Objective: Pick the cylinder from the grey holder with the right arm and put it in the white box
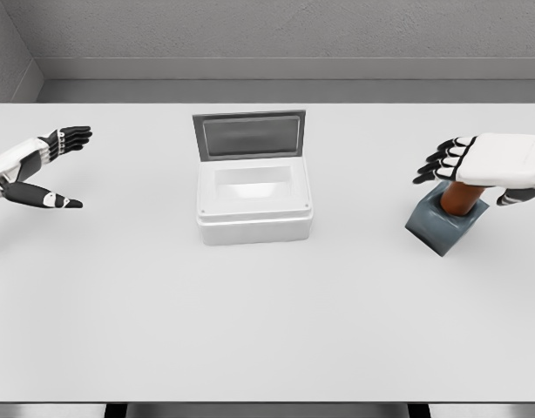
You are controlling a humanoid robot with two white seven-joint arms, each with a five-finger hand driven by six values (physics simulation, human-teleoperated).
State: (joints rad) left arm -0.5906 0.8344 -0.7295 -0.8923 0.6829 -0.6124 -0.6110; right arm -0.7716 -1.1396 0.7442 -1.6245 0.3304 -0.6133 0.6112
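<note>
A brown cylinder (460, 198) stands upright in the grey holder (443, 223) at the table's right side. My right hand (477, 170) hovers directly over the cylinder's top, palm down, fingers spread toward the left, thumb to the right of the cylinder; it holds nothing. The white box (253, 205) sits mid-table with its grey lid (248, 135) raised at the back and its inside bare. My left hand (50, 165) rests open above the far left of the table.
The white table (250, 331) spans the whole view, with a grey wall behind it. Box and holder stand well apart, with bare tabletop between them.
</note>
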